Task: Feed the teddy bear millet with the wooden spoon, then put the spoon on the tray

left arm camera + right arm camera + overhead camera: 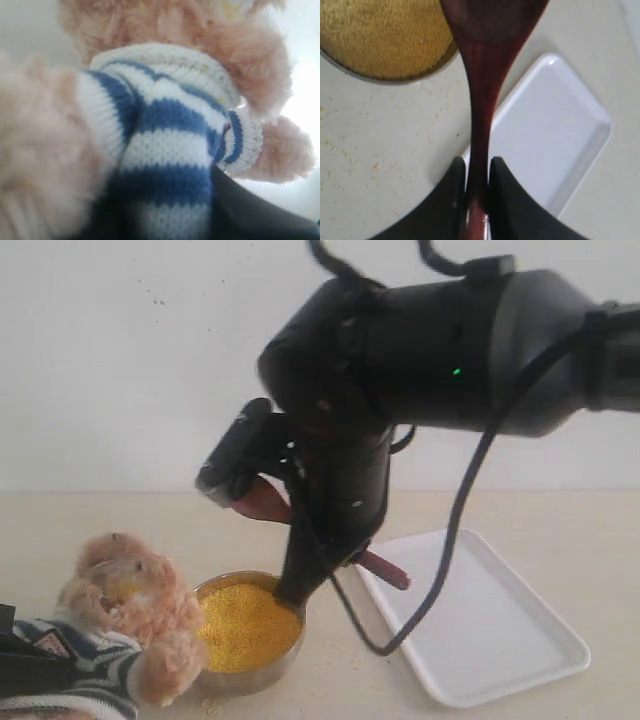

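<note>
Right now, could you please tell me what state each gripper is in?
Left gripper: seems closed on the teddy bear, at its striped body, though largely hidden.
Right gripper: closed on the wooden spoon, at its handle.

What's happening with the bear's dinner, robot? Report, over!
Right gripper shut on wooden spoon, raised by the millet. Left gripper clamped on teddy bear. Tray bare where visible. Stray grains on table.
</note>
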